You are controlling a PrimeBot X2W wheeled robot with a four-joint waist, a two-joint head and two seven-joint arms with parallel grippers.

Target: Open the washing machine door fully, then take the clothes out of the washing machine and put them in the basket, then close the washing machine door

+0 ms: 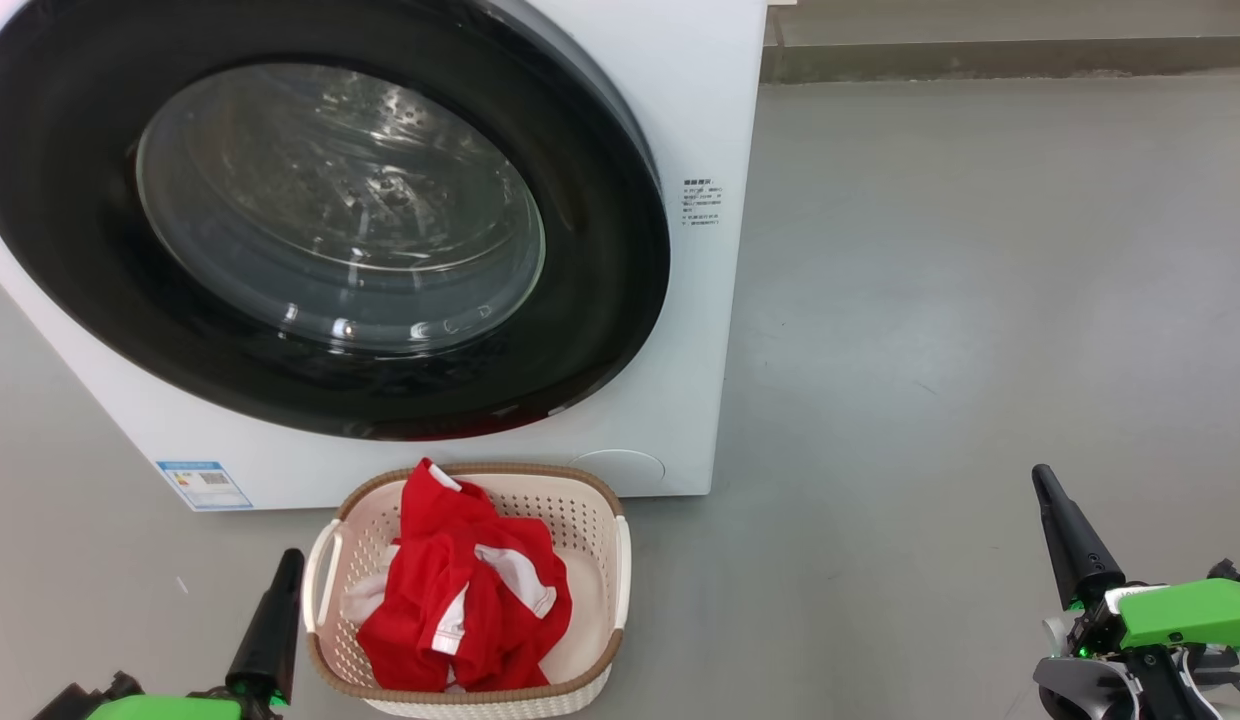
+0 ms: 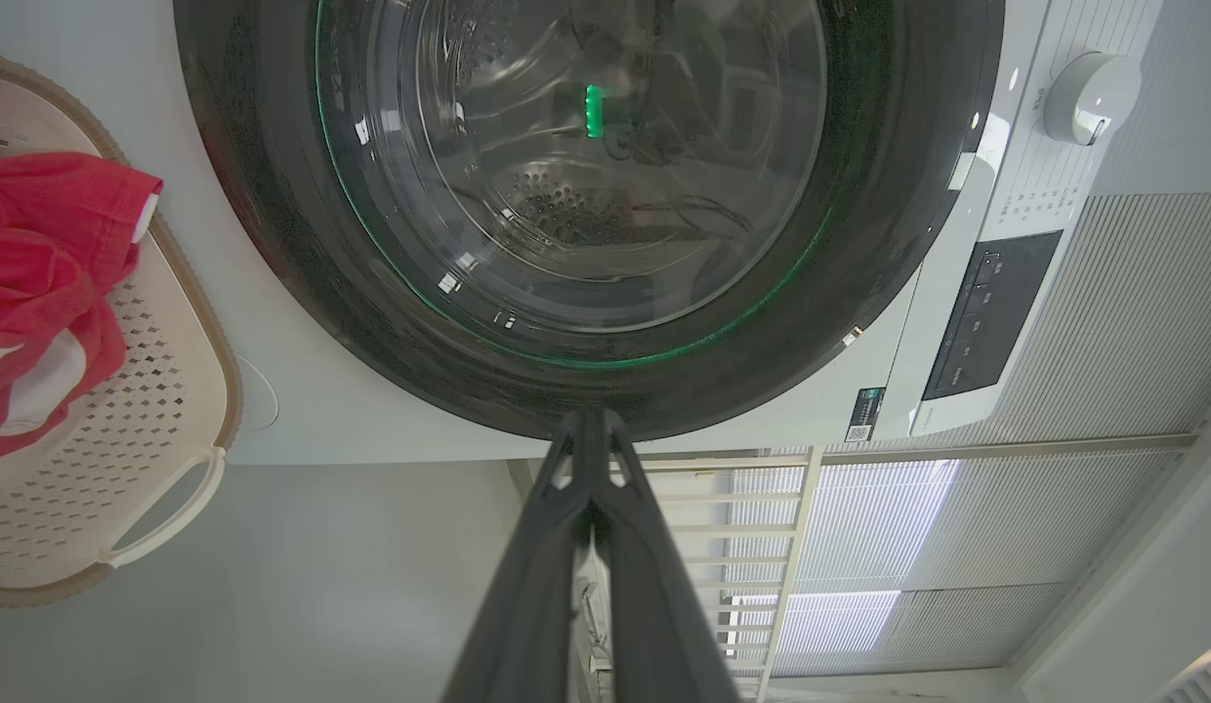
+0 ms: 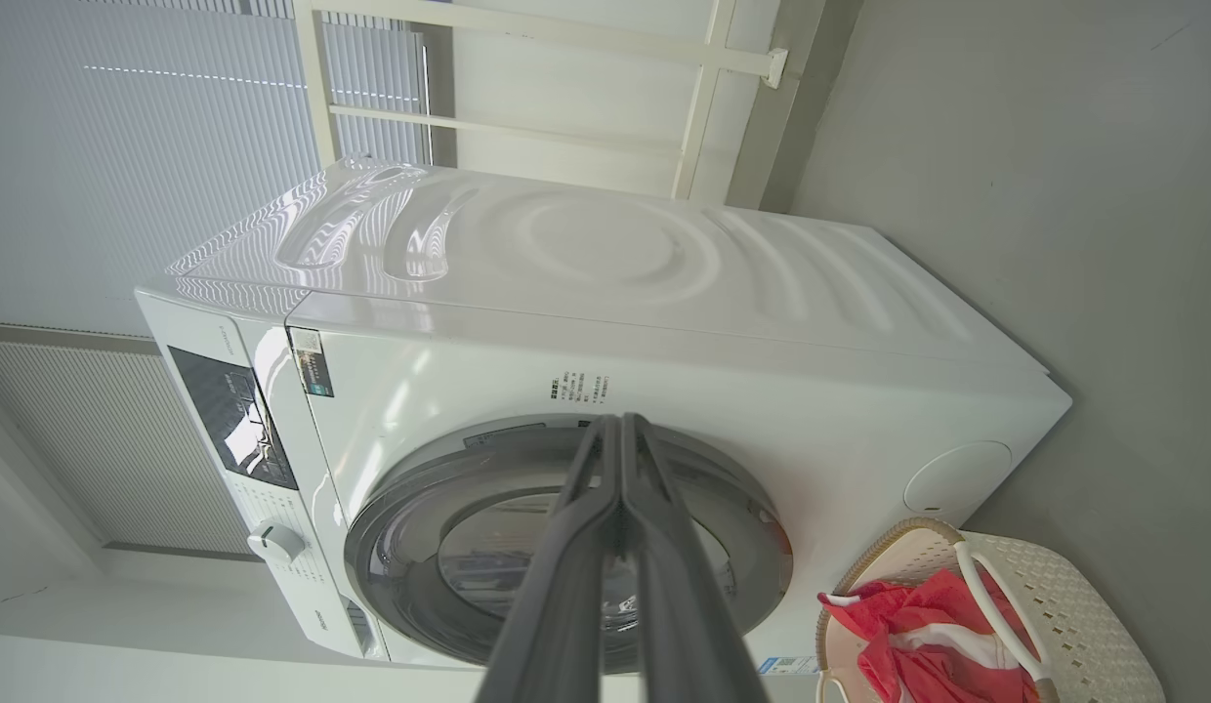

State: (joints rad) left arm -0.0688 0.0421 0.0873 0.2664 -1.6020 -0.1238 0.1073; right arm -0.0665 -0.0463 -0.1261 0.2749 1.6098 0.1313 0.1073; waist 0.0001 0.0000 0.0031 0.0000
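- The left gripper (image 1: 288, 565), just beside the basket (image 1: 620, 560), and the right gripper (image 1: 1048, 490), well apart, are hanging clenched, empty.
- The clothes (image 1: 460, 590) are lying heaped in the basket.
- Beyond, the washing machine door (image 1: 600, 280) is sitting shut.

Soft, even daylight fills the room, entering through pale blinds (image 2: 859, 605) beyond the washing machine (image 3: 664, 322), whose glossy top mirrors their stripes. White highlights and a green glow streak the glass of the washing machine door (image 1: 340, 210). Shadows on the floor (image 1: 980, 300) are faint. Wrist views bend straight lines at their edges.
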